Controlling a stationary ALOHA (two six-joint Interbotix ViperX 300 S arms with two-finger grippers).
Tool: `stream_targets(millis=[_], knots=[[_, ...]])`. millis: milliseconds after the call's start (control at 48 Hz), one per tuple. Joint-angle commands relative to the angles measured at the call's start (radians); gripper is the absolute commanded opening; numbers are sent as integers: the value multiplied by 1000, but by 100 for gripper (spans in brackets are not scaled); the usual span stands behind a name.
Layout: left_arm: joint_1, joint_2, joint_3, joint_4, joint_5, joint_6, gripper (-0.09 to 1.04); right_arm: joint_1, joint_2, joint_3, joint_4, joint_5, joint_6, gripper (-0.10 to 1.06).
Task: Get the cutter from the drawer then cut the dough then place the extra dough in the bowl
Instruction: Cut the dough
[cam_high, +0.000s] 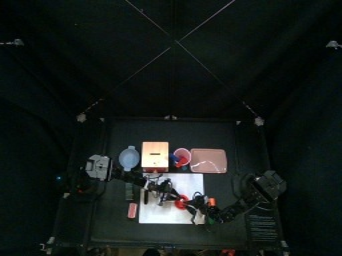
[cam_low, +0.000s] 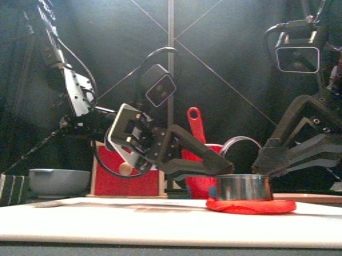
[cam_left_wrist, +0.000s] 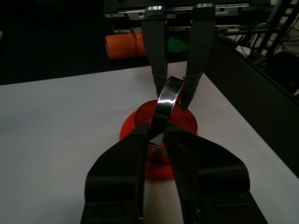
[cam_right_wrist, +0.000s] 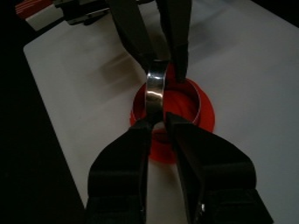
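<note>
The round metal cutter (cam_low: 243, 187) stands on the flat red dough (cam_low: 250, 206), which lies on the white cutting board (cam_low: 120, 217). My left gripper (cam_left_wrist: 160, 129) comes in from the left and is shut on the cutter's rim (cam_left_wrist: 170, 94). From the opposite side my right gripper (cam_right_wrist: 160, 121) is shut on the same rim (cam_right_wrist: 155, 87). The dough (cam_right_wrist: 201, 112) spreads out red beneath both sets of jaws. In the top view the dough (cam_high: 181, 203) sits near the board's front right.
Behind the board stand the blue-grey bowl (cam_high: 128, 157), the wooden box (cam_high: 155, 153) and the pink tray (cam_high: 209, 159). In the front view the box's red drawer front (cam_low: 123, 182) and a red cup (cam_low: 201, 186) with a red knife rise behind the cutter.
</note>
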Motion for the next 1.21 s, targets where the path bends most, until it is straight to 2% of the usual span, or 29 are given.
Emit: stream_targets(millis=[21, 521, 688, 979, 1208], knots=[[3, 9, 9, -2, 44, -3, 60, -28, 8, 14, 26, 38, 6, 58], [5, 11, 8, -3, 44, -2, 60, -32, 8, 18, 29, 48, 5, 58], [2, -6, 6, -3, 54, 8, 63, -32, 3, 15, 15, 46, -3, 59], [3, -44, 12, 0, 67, 11, 74, -32, -12, 14, -8, 41, -6, 75], [6, -87, 23, 2, 69, 14, 75, -34, -28, 20, -18, 40, -8, 77]])
